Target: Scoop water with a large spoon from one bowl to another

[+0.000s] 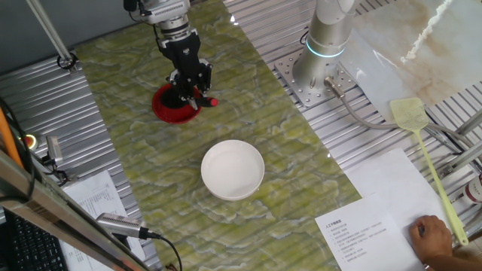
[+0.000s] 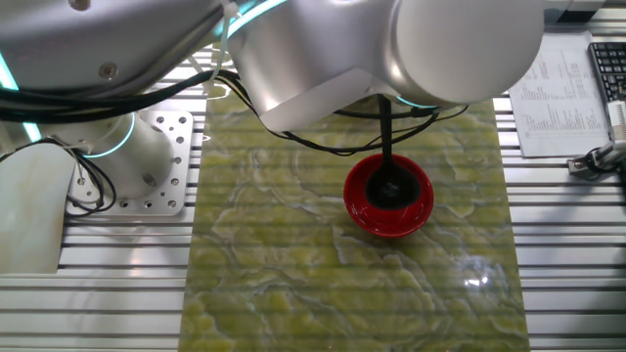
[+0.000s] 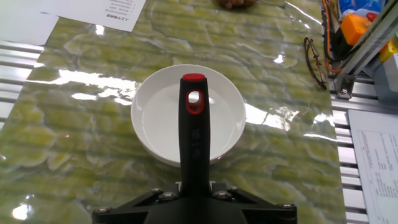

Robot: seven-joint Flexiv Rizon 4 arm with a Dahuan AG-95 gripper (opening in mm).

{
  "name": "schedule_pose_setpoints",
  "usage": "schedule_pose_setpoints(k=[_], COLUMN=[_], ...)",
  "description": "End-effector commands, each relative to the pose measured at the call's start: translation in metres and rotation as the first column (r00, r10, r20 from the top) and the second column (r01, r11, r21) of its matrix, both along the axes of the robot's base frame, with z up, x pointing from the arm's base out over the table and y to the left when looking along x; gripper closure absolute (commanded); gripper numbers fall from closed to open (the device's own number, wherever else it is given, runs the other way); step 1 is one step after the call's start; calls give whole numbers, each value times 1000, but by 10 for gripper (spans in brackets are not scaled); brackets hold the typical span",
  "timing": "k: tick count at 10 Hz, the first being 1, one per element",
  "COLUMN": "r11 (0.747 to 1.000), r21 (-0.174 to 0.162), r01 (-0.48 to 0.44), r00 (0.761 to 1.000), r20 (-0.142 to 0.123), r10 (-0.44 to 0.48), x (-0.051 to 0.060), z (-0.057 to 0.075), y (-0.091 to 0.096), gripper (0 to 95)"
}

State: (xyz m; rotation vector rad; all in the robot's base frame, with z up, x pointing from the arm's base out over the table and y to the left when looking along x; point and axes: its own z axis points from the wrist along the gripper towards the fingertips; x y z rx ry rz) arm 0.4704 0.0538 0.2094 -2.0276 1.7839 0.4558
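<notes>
Green-marbled mat (image 1: 248,120) over a ribbed metal table (image 1: 45,98). Gripper (image 1: 188,89) well above the red bowl (image 1: 172,108), fingers clamped on the handle of the large spoon (image 2: 388,147) — closed tight around it in the hand view, red-tipped handle end (image 3: 193,93) jutting forward from between the jaws. Ladle head down inside the red bowl, black against the red interior in the other fixed view; handle rising near-upright from it into the hand. Water in the red bowl impossible to make out — too dark under the ladle head.

White bowl (image 1: 233,168) nearer the mat's middle, apart from the red one, upright, interior pale; contents not discernible. Arm base (image 1: 324,45) bolted to a plate beside the mat's edge.

Farther out: yellow-green fly swatter (image 1: 425,150) lying across the metal slats, head near the arm base side, handle running toward a printed sheet (image 1: 361,233). Person's hand (image 1: 431,237) at the corner, just beside the swatter's handle end. More papers (image 1: 98,199) at the opposite edge of the mat.
</notes>
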Motion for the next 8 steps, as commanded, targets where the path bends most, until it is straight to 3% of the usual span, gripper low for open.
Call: schedule_pose_setpoints(k=[1, 8], r11=[1000, 999], r21=[26, 53], r01=[-1, -12], r00=[1000, 1000], r20=[5, 9], r10=[0, 11], x=[0, 0], z=[0, 0], y=[0, 0], gripper=[950, 950])
